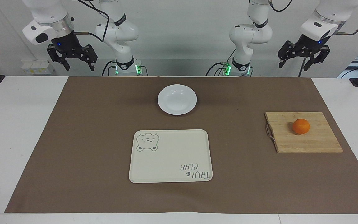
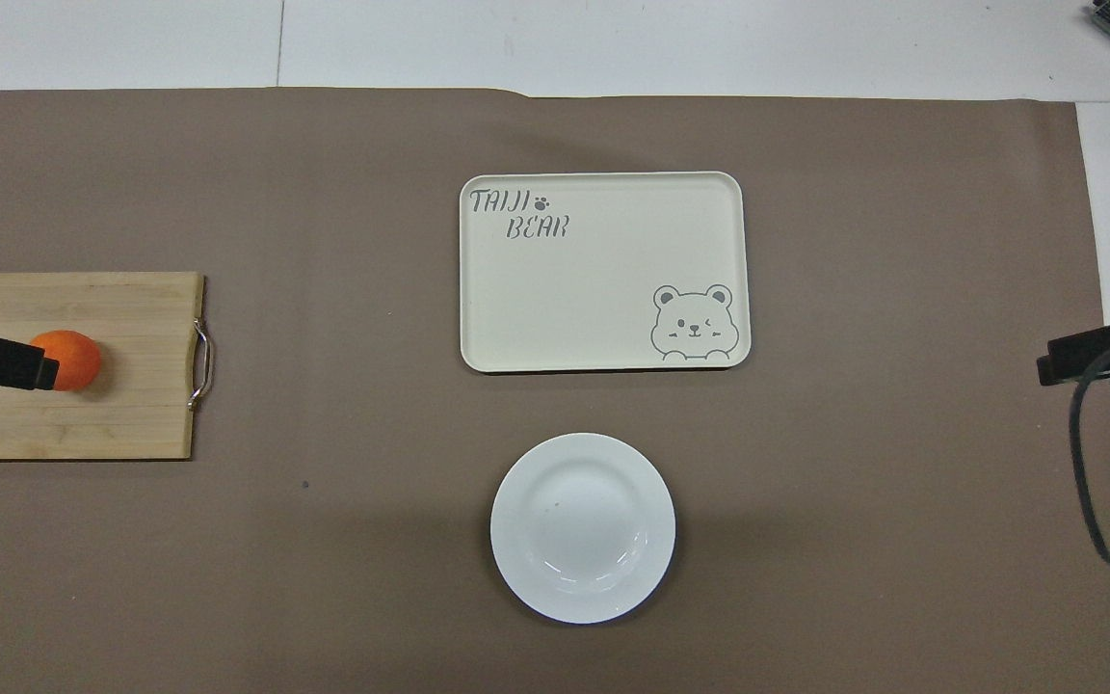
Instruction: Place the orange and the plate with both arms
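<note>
Both hands hang spread and empty above the robots' edge of the surface: left hand [image 1: 303, 60] well above the orange [image 1: 301, 126] on its cutting board [image 1: 315, 143], right hand [image 1: 71, 60] well apart from the plate [image 1: 177, 99], which lies nearer the robots than the tray [image 1: 170, 155].

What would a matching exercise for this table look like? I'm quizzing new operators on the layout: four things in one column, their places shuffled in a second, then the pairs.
Things
1. orange
2. plate
3. tray
4. left end effector

Places
A. raised above the table's edge, open, holding nothing
B. on the brown mat, nearest the robots' bases
C. on the wooden cutting board
D. on the mat, farther from the robots than the plate

Pairs: 1-C, 2-B, 3-D, 4-A
</note>
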Motion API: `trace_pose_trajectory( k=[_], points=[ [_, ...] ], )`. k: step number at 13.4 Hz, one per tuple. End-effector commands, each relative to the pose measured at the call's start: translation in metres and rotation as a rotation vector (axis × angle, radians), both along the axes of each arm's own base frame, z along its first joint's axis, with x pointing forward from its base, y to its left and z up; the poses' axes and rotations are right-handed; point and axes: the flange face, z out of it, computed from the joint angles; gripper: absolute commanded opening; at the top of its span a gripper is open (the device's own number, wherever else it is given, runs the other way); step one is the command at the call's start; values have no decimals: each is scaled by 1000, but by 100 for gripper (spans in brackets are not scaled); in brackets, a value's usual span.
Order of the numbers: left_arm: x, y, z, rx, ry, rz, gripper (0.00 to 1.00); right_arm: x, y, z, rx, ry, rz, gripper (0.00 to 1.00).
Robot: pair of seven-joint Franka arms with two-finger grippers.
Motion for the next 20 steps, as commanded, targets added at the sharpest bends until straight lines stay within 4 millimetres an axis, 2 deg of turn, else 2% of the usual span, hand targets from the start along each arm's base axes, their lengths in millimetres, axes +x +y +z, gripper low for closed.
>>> trace_pose_trajectory(
  k=[1,6,9,20],
  points=[
    [10,1,-1,12,-4,-11,100,-6,-4,2,-1,-2,15,100],
    [29,-1,1,12,25,-13,100,-6,-4,2,-1,-2,15,100],
    [25,-5,5,15,8,-18,100,-6,-4,2,-1,-2,15,100],
    [20,-3,-1,8,19,-22,100,-6,-4,3,-1,-4,15,100]
  ],
)
